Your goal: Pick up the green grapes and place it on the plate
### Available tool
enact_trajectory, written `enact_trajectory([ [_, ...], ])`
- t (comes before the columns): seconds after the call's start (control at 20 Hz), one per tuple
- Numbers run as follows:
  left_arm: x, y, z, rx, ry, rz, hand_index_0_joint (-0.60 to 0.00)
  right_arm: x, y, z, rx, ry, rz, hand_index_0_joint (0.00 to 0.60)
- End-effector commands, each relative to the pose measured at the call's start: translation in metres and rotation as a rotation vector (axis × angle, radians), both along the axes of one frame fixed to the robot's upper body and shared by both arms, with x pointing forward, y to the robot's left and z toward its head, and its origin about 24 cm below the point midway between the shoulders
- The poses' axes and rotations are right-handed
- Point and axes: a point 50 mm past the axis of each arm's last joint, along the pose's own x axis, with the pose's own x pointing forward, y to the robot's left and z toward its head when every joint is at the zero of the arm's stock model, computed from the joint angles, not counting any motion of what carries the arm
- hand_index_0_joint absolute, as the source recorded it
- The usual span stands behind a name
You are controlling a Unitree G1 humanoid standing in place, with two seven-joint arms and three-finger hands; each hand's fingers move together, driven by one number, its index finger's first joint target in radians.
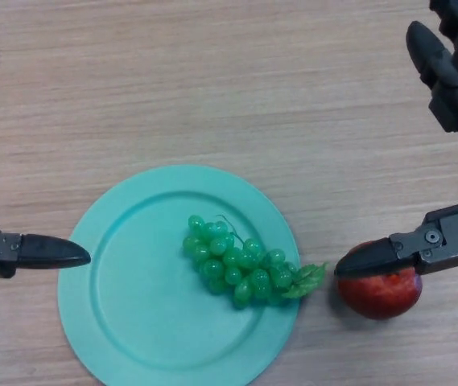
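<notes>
Head view: the grapes [241,264] lie on the plate [124,322], toward its right side, with the leaf [309,280] reaching over the rim. You may judge the placing done. Your left hand [39,251] is spread, holding nothing, one finger tip over the plate's left rim. Your right hand [434,241] is likewise spread and empty, its lower finger well above the apple [380,293] that sits on the tabletop [212,88] just beside the plate.

Risks: a careless lowering of the right hand could nudge the apple and roll it into the plate. A left finger, if lowered, could catch the rim and shift the plate, spilling the bunch over the near edge.
</notes>
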Motion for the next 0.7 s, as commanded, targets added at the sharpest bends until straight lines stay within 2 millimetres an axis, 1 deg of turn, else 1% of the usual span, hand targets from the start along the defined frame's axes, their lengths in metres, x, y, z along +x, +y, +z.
enact_trajectory([
  [0.05,-0.0162,0.0044,0.0310,0.090,-0.234,0.046,0.000,-0.0138,-0.0027,0.0241,0.031,-0.186,0.004,0.000],
  [0.2,-0.0163,0.0089,0.0320,0.089,-0.235,0.055,0.000,-0.0133,-0.0024,0.0257,0.031,-0.182,0.008,0.000],
  [0.4,-0.0116,0.0142,0.0292,0.111,-0.200,0.063,0.000,-0.0122,-0.0003,0.0295,0.027,-0.185,0.015,0.000],
  [0.55,-0.0094,0.0121,0.0270,0.100,-0.181,0.049,0.000,-0.0122,0.0000,0.0264,0.041,-0.170,0.019,0.000],
  [0.7,-0.0094,0.0093,0.0292,0.132,-0.160,0.027,0.000,-0.0103,-0.0038,0.0238,0.045,-0.133,0.006,0.000],
])
